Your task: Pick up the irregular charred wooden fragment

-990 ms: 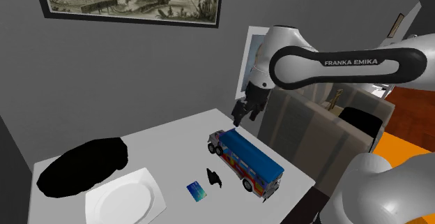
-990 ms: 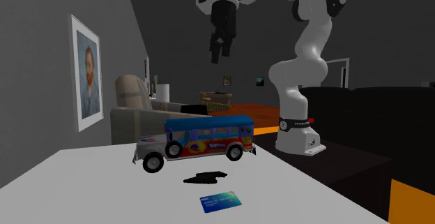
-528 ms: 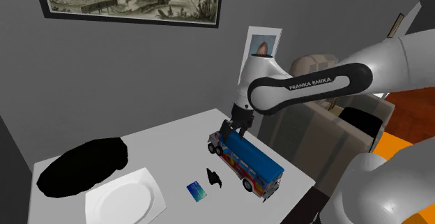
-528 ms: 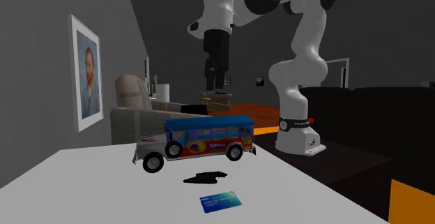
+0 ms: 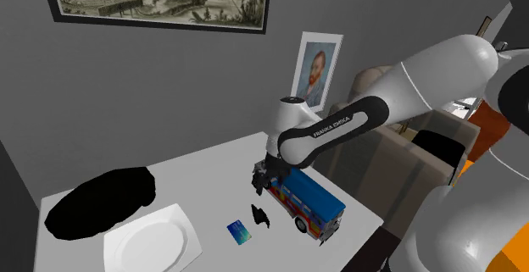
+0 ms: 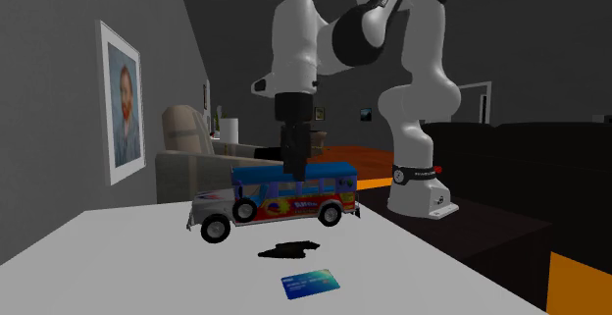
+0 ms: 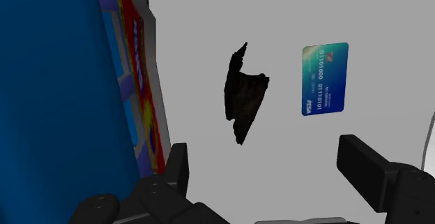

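Observation:
The charred fragment (image 5: pixel 259 215) (image 6: pixel 289 251) is a small, jagged, nearly black piece lying flat on the white table (image 5: pixel 203 173), between a toy bus and a blue card. My gripper (image 5: pixel 263 177) (image 6: pixel 294 166) hangs by the middle of the bus, a short way over the fragment. In the wrist view the fragment (image 7: pixel 244 93) lies ahead of the gripper (image 7: pixel 268 170), whose fingers stand wide apart and touch nothing. The gripper is open.
A colourful toy bus (image 5: pixel 303 198) (image 6: pixel 284 197) (image 7: pixel 63 83) with a blue roof stands close beside the fragment. A blue card (image 5: pixel 241 232) (image 6: pixel 310 283) (image 7: pixel 324 78) lies on its other side. A white plate (image 5: pixel 153 241) and a flat black shape (image 5: pixel 102 198) sit towards the shoulder view's left.
The arm has swung down and towards the shoulder view's left, bringing the gripper from high above the table's far side to close by the middle of the bus. The objects have not moved.

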You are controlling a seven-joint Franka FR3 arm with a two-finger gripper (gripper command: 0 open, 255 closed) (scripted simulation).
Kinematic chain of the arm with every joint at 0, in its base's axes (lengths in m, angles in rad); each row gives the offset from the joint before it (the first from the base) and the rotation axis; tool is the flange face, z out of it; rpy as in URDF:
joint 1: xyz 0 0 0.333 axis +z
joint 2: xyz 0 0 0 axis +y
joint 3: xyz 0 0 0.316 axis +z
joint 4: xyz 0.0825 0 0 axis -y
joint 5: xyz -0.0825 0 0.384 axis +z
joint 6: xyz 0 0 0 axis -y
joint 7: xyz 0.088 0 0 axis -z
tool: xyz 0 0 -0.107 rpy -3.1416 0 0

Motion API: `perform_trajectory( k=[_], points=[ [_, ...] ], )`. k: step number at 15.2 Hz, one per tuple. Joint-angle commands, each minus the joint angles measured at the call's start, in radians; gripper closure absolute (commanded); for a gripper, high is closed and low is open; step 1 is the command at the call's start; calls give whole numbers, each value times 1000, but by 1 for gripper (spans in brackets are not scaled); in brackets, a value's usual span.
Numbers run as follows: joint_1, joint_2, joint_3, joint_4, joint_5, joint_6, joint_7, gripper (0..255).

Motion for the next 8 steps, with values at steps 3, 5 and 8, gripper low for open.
perform_trajectory(
  k=[3, 5, 8],
  points=[
    [-1, 157, 12, 18, -28, 112, 45, 0],
    [2, 240, 12, 40, -50, 161, 73, 0],
    [10, 329, 6, 63, -75, 214, 101, 0]
  ],
)
